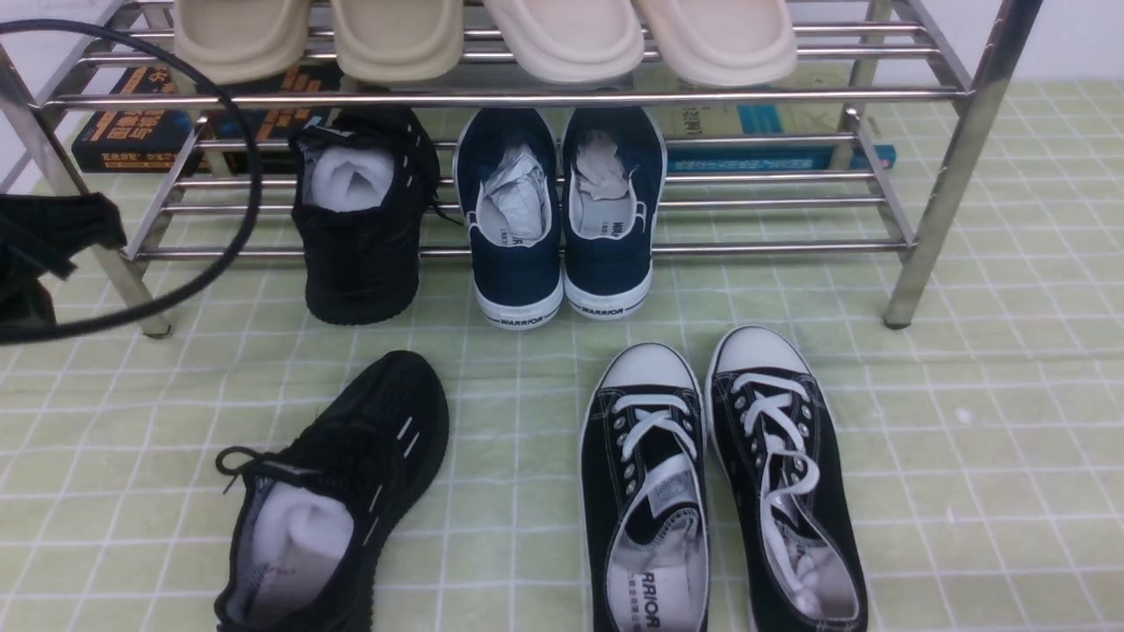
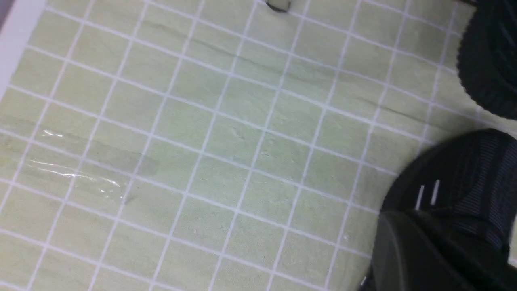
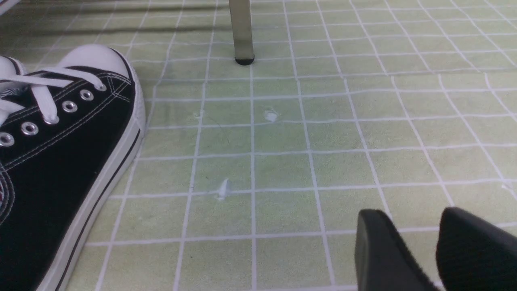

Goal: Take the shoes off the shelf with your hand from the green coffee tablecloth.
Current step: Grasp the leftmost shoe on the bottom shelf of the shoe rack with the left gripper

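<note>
One black knit sneaker (image 1: pixel 360 219) with white stuffing stands heel-out on the lower tier of the steel shelf (image 1: pixel 953 132). Its mate (image 1: pixel 338 491) lies on the green checked tablecloth (image 1: pixel 983 439) in front of the shelf, toe toward it. My left gripper (image 1: pixel 35 254) is at the far left edge, apart from both shoes, with a black cable looping over it. In the left wrist view one finger (image 2: pixel 408 250) shows beside the lying sneaker (image 2: pixel 468 178); the shelf sneaker's heel (image 2: pixel 490 60) shows too. My right gripper (image 3: pixel 416 214) is low over bare cloth, fingers apart and empty.
A navy WARRIOR pair (image 1: pixel 562 219) sits on the lower tier beside the black sneaker. Beige slippers (image 1: pixel 483 35) lie on the top tier. A black canvas pair (image 1: pixel 720 483) lies on the cloth, also in the right wrist view (image 3: pixel 60 153). Books (image 1: pixel 132 132) lie behind the shelf.
</note>
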Available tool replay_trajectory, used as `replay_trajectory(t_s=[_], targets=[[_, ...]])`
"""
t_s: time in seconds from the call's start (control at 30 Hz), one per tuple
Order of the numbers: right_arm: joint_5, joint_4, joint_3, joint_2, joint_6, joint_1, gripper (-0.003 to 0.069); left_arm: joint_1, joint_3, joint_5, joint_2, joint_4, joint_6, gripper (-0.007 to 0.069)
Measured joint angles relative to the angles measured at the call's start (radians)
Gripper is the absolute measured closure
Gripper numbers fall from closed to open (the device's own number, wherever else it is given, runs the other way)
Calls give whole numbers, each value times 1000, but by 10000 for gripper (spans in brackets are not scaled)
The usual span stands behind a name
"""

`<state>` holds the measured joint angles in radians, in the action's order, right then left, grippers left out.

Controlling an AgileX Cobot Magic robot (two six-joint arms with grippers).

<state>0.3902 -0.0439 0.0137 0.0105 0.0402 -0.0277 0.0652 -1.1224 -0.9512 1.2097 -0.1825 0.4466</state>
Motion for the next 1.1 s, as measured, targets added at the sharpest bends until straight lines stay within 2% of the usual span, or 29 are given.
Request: replay_trajectory(t_s=[0.17,0.33,0.4,0.6,0.77,1.1], targets=[[0,0,0,0,0,0,421,0,-70,32,134,18,61,622],[0,0,0,0,0,0,421,0,-199,79,272,78,90,565],[0,0,0,0,0,0,421,0,-257,116,333,122,87,504],[0,0,0,0,0,0,421,0,-320,208,461,267,-25,259],[0,0,0,0,-1,0,421,0,-322,271,509,371,-90,146],[0,0,0,0,-1,0,421,0,-322,315,602,430,-123,131]])
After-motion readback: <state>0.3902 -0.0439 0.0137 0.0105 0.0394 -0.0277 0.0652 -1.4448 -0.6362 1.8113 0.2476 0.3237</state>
